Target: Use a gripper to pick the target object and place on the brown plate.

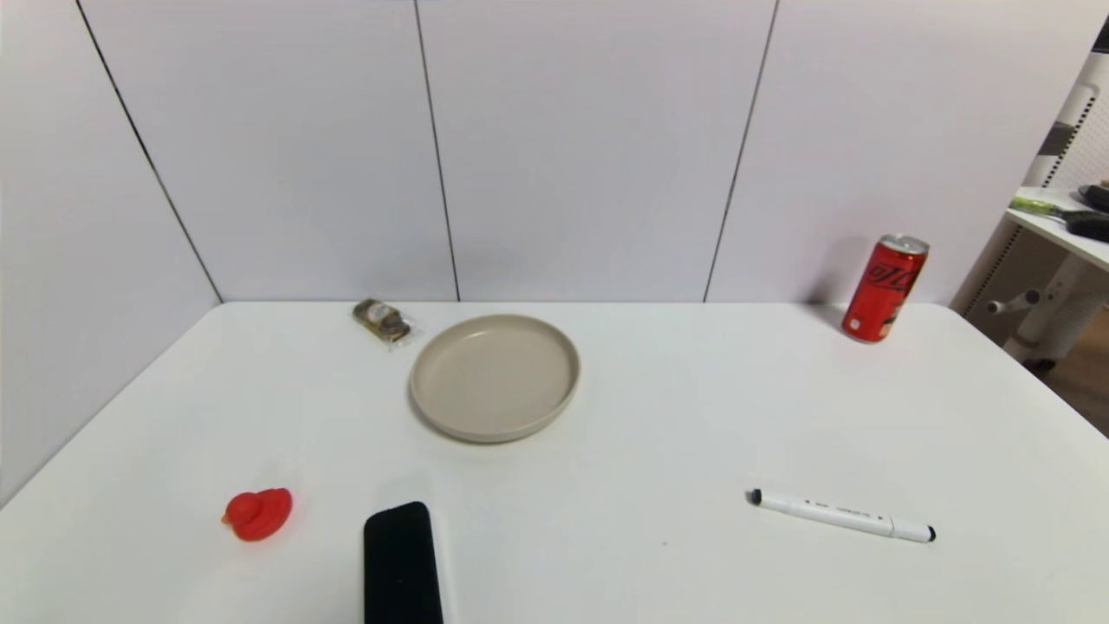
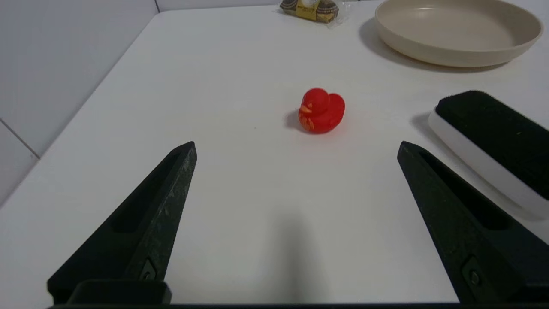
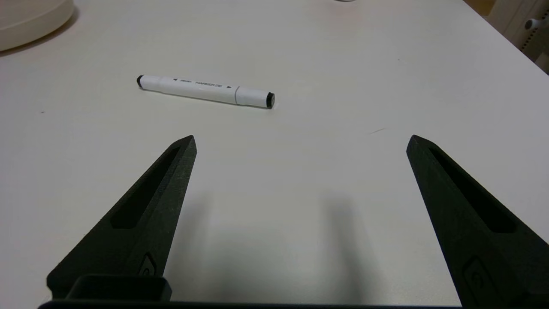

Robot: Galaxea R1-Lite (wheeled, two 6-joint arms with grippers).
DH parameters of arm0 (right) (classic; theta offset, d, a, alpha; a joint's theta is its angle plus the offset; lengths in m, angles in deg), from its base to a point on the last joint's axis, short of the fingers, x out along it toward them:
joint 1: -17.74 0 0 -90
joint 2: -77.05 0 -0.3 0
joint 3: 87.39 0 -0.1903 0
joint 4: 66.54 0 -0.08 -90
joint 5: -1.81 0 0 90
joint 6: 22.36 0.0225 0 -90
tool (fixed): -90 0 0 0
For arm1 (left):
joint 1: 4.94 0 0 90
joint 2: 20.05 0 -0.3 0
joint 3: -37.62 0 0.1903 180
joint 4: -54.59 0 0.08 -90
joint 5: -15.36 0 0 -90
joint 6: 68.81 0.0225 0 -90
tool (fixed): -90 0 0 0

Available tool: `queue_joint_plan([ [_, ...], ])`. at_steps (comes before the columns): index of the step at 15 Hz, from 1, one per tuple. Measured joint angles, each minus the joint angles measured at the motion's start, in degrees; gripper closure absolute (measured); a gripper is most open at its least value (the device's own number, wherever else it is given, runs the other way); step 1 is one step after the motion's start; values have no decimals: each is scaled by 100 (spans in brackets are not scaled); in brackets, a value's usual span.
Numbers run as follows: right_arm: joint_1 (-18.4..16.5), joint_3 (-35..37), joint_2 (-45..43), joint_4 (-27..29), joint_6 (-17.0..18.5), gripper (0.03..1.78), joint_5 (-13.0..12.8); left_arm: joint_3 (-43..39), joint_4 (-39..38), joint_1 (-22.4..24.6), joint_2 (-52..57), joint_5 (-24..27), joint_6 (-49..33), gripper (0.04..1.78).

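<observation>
The target object, a flat block with a black top over a white body (image 1: 400,563), lies at the table's near edge, left of centre; it also shows in the left wrist view (image 2: 493,137). The brown plate (image 1: 495,376) sits empty at the table's middle back, and its rim shows in the left wrist view (image 2: 454,47). My left gripper (image 2: 297,146) is open and empty above the table, short of the red duck, with the block off to one side of its fingers. My right gripper (image 3: 301,139) is open and empty above bare table, short of the pen. Neither gripper shows in the head view.
A red rubber duck (image 1: 258,513) sits left of the block. A white marker pen (image 1: 842,516) lies at the right front. A red can (image 1: 885,289) stands at the back right. A wrapped snack (image 1: 384,320) lies left of the plate by the wall.
</observation>
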Motion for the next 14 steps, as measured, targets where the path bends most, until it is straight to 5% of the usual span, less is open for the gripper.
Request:
queue_joint_plan([
  [5,0,0,0,0,2,12,0,2337,258,-805,-1952,41,870,13],
  [9,0,0,0,0,2,12,0,4269,773,-1896,-3612,44,1392,13],
  [14,0,0,0,0,6,12,-2,5452,1371,-3605,-5208,-352,549,13],
])
